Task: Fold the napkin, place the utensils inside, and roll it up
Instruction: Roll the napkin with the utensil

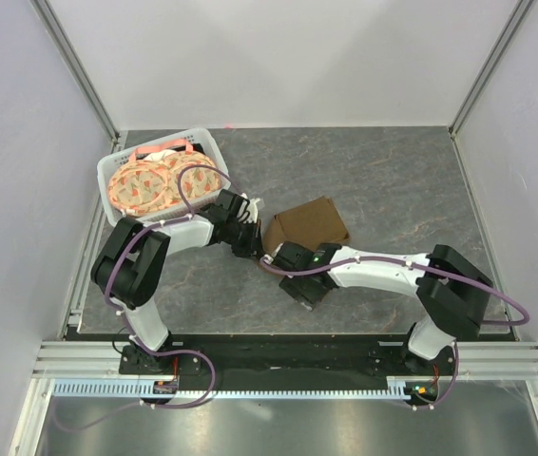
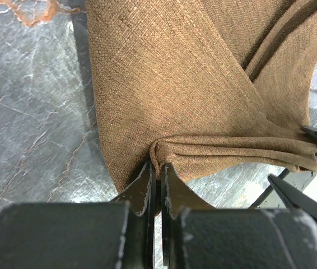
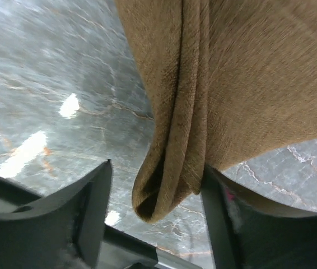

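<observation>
The left gripper point(image 2: 157, 168) was clenched on a gathered corner of the medium-brown square cloth napkin point(image 2: 169, 84), its two black fingers pressed together with the pinched folds bunched just above them. The right gripper point(image 3: 155, 168) stood released. Its jaws were apart, and a rolled edge of the napkin point(image 3: 248, 84) hung down between them, close against one finger and apart from the other.

Counted from largest to smallest, there was one dark grey marbled tabletop point(image 1: 393, 180), two white-and-black arms, one white plastic slotted basket point(image 1: 117, 171), one napkin point(image 1: 312, 226), and at least two round orange-patterned plates point(image 1: 141, 187) lying in the basket.

The napkin was plain, coarse-woven and unpatterned. In the top view it lay near the middle of the table as a folded, roughly four-sided shape, with its near-left corner between the two grippers. From the left wrist, one layer crossed diagonally over another, and several stacked folds ran from the pinched corner toward the right.

The basket sat at the table's far left, well apart from the napkin. The left gripper point(image 1: 250, 233) and the right gripper point(image 1: 283, 255) crowded the napkin's near-left corner and hid it from above.
</observation>
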